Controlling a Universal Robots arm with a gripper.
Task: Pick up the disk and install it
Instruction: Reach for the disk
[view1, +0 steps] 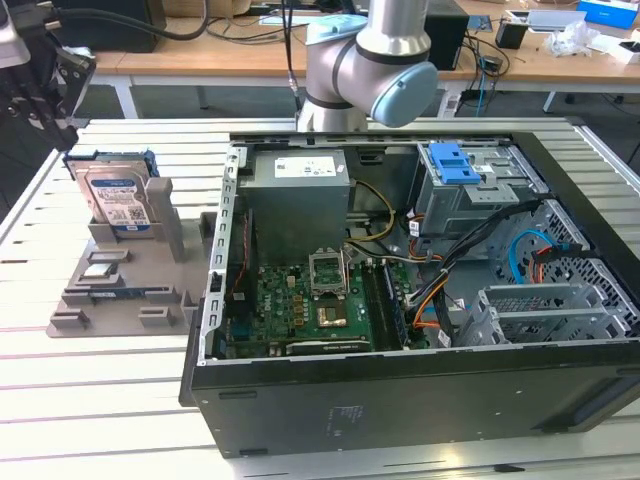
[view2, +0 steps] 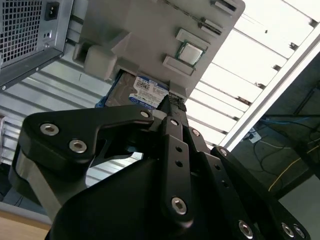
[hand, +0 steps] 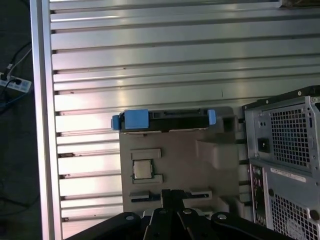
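In the first wrist view the gripper (hand: 172, 195) had its fingers drawn together with nothing between them, and it hung above the near end of a grey holder (hand: 175, 160) without touching it. A small processor chip (hand: 142, 170) lay flat in a pocket of that holder, between the fingertips and the disk (hand: 165, 120). The disk stood on edge in a slot at the holder's far end, well apart from the gripper, with a blue rail showing at each end. In the exterior view the disk sat at the left of the frame with its label facing the camera, and the gripper was in the upper left corner, above and slightly behind it. The open computer case (view1: 400, 380) lay just beside the holder on the exterior view's right, its side wall closing off that side. Inside were a green motherboard (view1: 310, 300), a grey power-supply box (view1: 300, 180) and, right of centre, a blue latch (view1: 455, 160) on a metal drive cage among loose cables. Bare slats of the table (view1: 110, 400) filled the lower left of the frame, with the table's edge at far left. The arm's base (view1: 370, 60) rose at top centre behind the case.
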